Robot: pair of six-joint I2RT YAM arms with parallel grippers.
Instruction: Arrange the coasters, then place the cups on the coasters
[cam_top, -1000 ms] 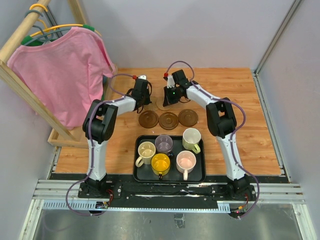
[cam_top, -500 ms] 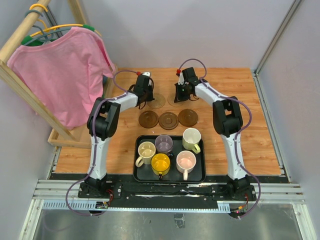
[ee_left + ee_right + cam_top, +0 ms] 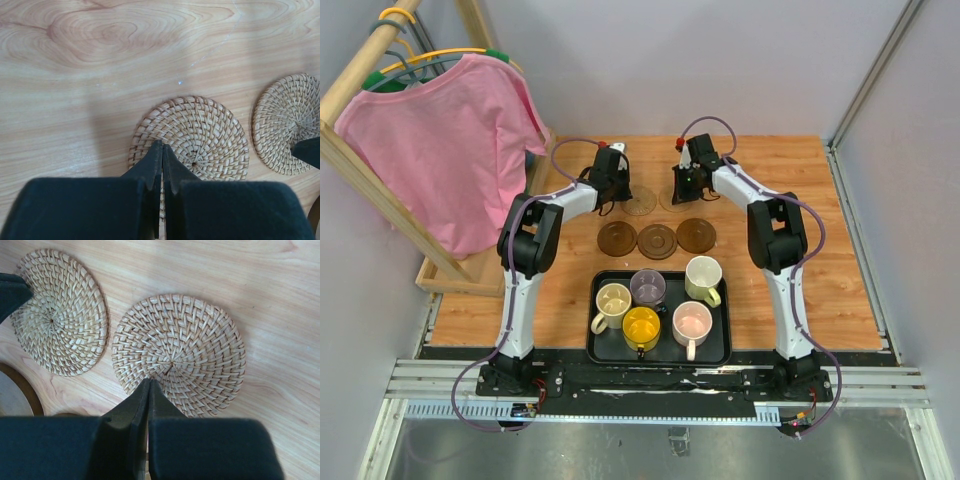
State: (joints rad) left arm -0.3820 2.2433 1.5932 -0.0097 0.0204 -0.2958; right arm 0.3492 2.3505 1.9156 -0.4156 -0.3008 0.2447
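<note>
Two tan woven coasters lie side by side at the table's far middle. My left gripper is shut, its tips resting on the far-left part of the left tan coaster. My right gripper is shut too, tips on the near edge of the right tan coaster. Three dark brown coasters sit in a row nearer me. The cups stand in a black tray: cream, grey-purple, yellow-green, yellow, pink.
A wooden clothes rack with a pink shirt stands at the left, its base on the table's left edge. Grey walls close off the back and the right side.
Both grippers have shifted right, still shut. The tan coasters, overlapped a second ago, now lie apart side by side; the right one went right with my right gripper.
</note>
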